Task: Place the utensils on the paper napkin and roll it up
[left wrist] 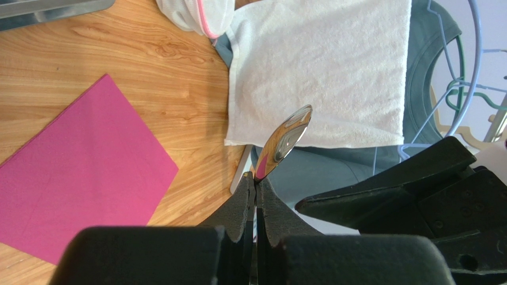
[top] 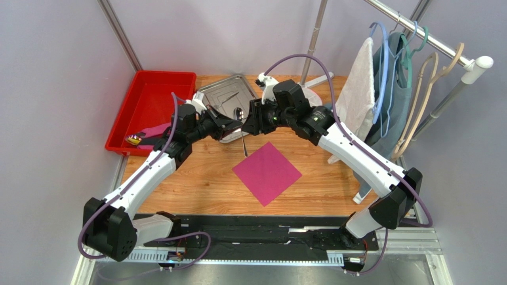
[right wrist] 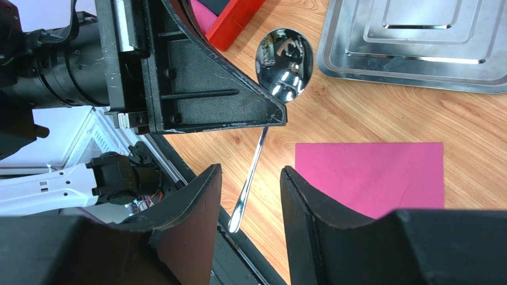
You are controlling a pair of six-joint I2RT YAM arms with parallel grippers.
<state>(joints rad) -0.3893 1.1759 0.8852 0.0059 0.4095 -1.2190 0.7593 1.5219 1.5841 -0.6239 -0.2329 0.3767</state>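
Spoon point(right wrist: 284, 62) is up off the table, hanging over the bare wood between the steel tray point(top: 202, 92) at the far edge and the paper napkin point(top: 266, 172). Its handle end sits near the napkin's far corner. The napkin itself lies flat around the middle of the table, turned diamond-wise, with nothing on it. Holding the spoon is the left gripper point(left wrist: 256, 184), fingers pressed together on the neck just below the bowl, so it's carrying the whole thing. Nose to nose with it is the right gripper point(right wrist: 250, 172), fingers spread, and the handle shows in the gap without touching either one as far as I can tell. My guess is the left arm is handing it over to the right gripper. The other utensils point(top: 229, 98) look to be in the tray, so it's early days.
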